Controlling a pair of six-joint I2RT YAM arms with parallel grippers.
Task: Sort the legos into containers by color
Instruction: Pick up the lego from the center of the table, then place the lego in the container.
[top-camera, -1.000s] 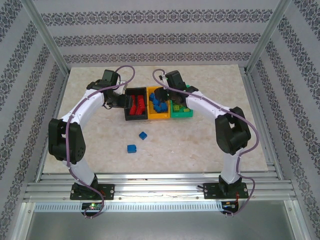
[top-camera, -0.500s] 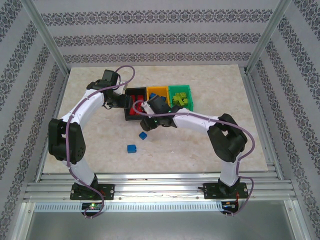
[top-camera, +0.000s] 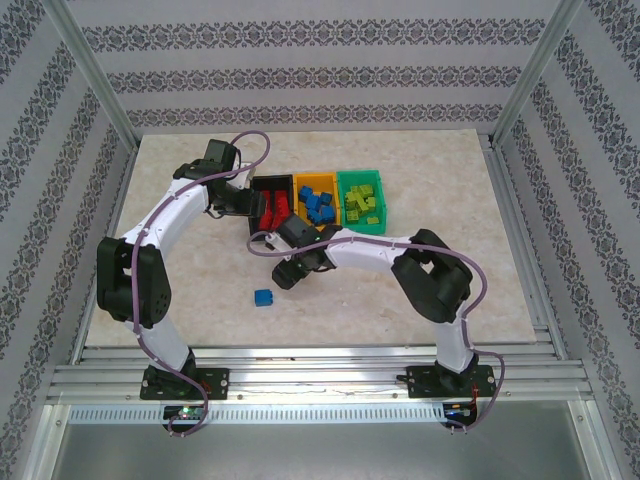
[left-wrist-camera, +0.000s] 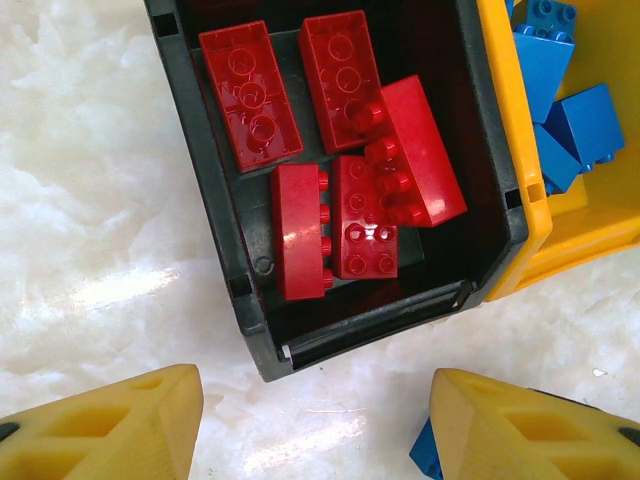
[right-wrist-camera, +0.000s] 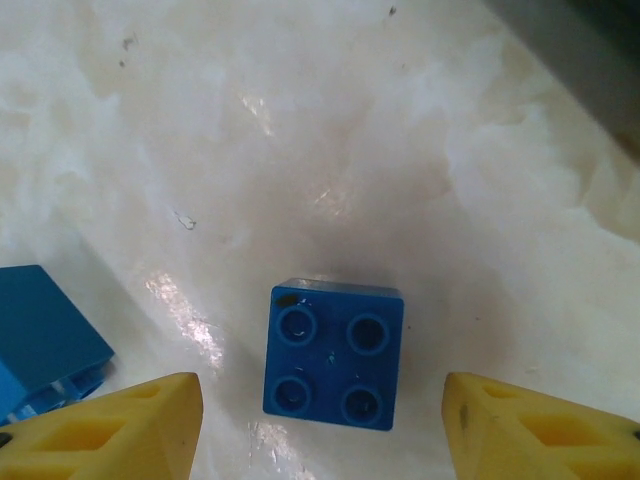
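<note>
Three bins stand side by side, touching, in a row a little left of the middle of the table, nearer its far edge than its near edge. The black bin is on the left, the yellow bin in the middle and the green bin on the right. The black bin holds red bricks: five show in the left wrist view, some flat with studs up, some tipped on their sides and leaning on each other. The yellow bin holds a pile of blue bricks, and the green bin holds green bricks.

The left hand sits at the left side of the black bin. In its own camera its two yellow fingers stand wide apart with bare table and a bit of a blue brick showing between them, just short of the bin's wall. It is open and holds nothing.

The right hand reaches across to a spot on the table nearer the near edge than the black bin is. Its fingers are spread apart, and a blue brick with four studs lies flat on the table in line with the gap between them, touching neither. This hand is open and grips nothing.

A second blue brick lies on the table just beside the right hand, closer to the near edge and slightly to the left.
</note>
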